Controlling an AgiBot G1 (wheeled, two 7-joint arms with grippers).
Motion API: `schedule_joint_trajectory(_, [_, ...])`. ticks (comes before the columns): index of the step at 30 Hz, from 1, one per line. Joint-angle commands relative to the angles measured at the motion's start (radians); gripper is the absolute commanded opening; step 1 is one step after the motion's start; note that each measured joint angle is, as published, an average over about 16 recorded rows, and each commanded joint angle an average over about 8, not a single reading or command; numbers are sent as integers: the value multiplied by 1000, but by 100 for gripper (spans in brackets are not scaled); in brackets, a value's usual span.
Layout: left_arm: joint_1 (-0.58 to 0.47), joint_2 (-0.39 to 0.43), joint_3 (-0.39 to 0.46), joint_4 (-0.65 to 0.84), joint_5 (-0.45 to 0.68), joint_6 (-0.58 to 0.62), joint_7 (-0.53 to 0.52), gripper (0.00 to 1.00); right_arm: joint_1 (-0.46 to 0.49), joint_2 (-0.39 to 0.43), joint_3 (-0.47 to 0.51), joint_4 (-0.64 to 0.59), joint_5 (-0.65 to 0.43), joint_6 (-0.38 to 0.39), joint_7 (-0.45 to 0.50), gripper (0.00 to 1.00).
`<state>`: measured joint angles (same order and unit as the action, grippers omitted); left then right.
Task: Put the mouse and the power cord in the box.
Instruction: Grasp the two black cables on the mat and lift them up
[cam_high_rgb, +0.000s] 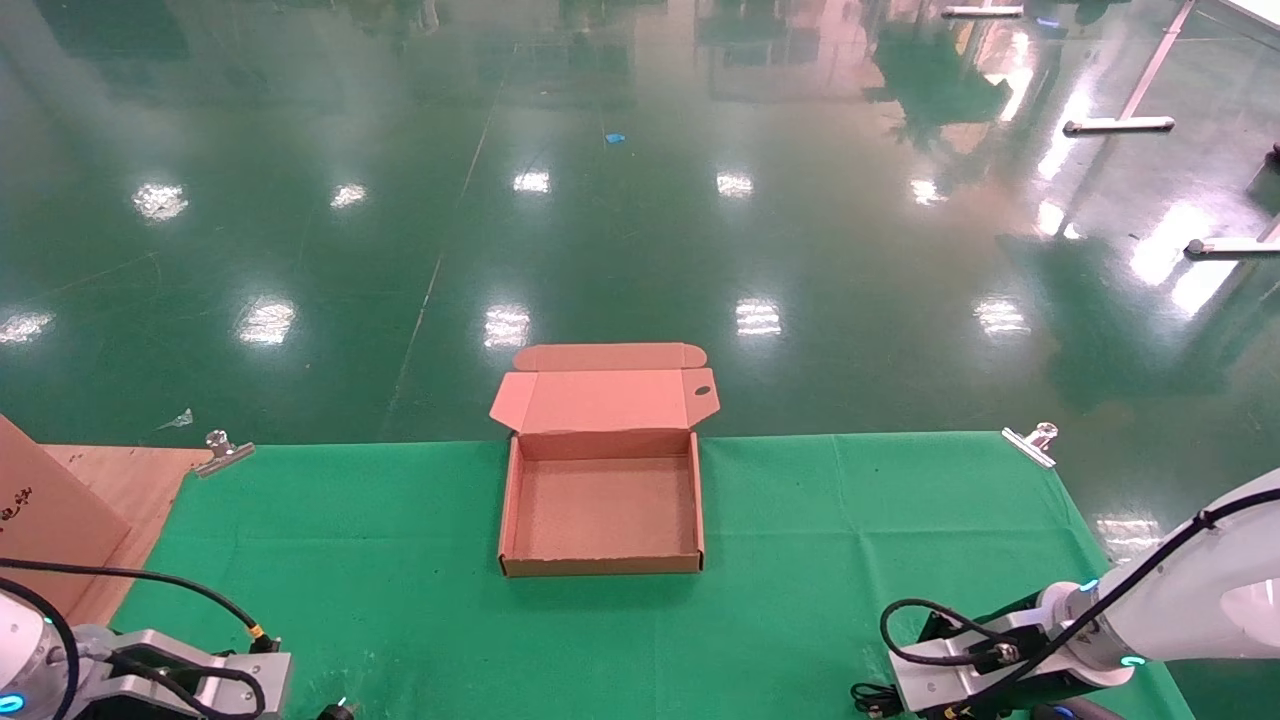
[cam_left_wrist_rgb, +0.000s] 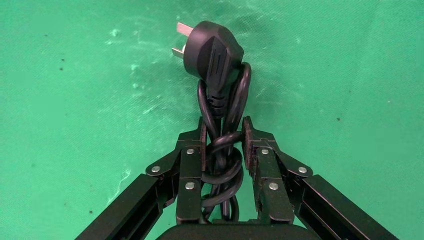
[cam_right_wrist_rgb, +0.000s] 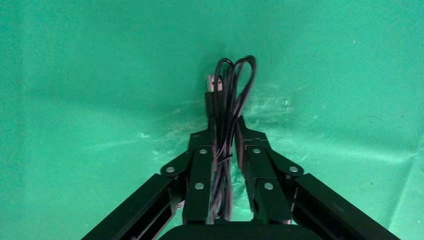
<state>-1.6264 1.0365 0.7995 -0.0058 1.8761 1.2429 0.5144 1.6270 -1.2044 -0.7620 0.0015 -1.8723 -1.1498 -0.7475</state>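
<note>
The brown cardboard box (cam_high_rgb: 600, 560) lies open in the middle of the green cloth, its lid folded back and nothing inside. My left gripper (cam_left_wrist_rgb: 224, 122) is shut on the power cord (cam_left_wrist_rgb: 220, 100), a thick black bundle whose plug (cam_left_wrist_rgb: 212, 50) sticks out beyond the fingertips, just above the cloth at the near left. At the near right, my right gripper (cam_right_wrist_rgb: 226, 122) is shut on a thin looped black cable (cam_right_wrist_rgb: 232, 85), the mouse's cable. The mouse itself is hidden.
The green cloth (cam_high_rgb: 850, 520) is held by metal clips (cam_high_rgb: 222, 452) (cam_high_rgb: 1032, 443) at its far corners. A brown cardboard sheet (cam_high_rgb: 45, 520) leans on bare wood at the far left. Beyond the table is shiny green floor.
</note>
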Motion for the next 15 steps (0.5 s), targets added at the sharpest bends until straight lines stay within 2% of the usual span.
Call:
schedule_joint_trajectory(1, [-3,-5,-2,0,-3,4,3,0,3,2,2,-1,3,-5,2,0])
schedule_joint_trajectory(8, [-53,-15,-2,-13,-3,51,18,0,52,23,20,10,29,-49,-5,0])
schedule_joint_trajectory(15, [-163,4,3,-52,5,107,25,0,154,34,44,37,63,-116,-10,0])
